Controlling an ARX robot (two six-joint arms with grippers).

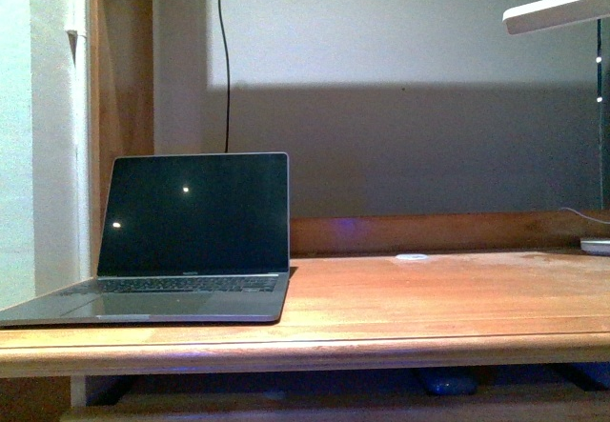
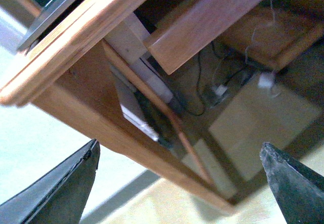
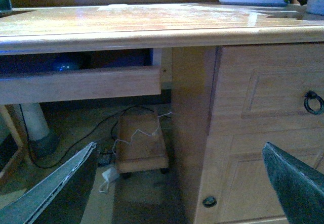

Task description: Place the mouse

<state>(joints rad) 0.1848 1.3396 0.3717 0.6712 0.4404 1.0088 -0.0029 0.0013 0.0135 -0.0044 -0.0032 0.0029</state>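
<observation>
You've got plenty of open wooden desktop point(image 1: 429, 298) right of the open grey laptop point(image 1: 191, 241), which hogs the left. Watch the small flat white disc point(image 1: 412, 256) near the back and the white lamp base point(image 1: 596, 246) far right. The slot over the pull-out wooden tray point(image 3: 81, 85), where the dark rounded mouse point(image 1: 446, 381) sits, is tight.

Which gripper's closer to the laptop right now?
Left, probably. The left gripper sits low beside the end of the desk that carries the laptop. The right gripper is low facing the cabinet door at the desk's other end, laptop barely in its view.
</observation>
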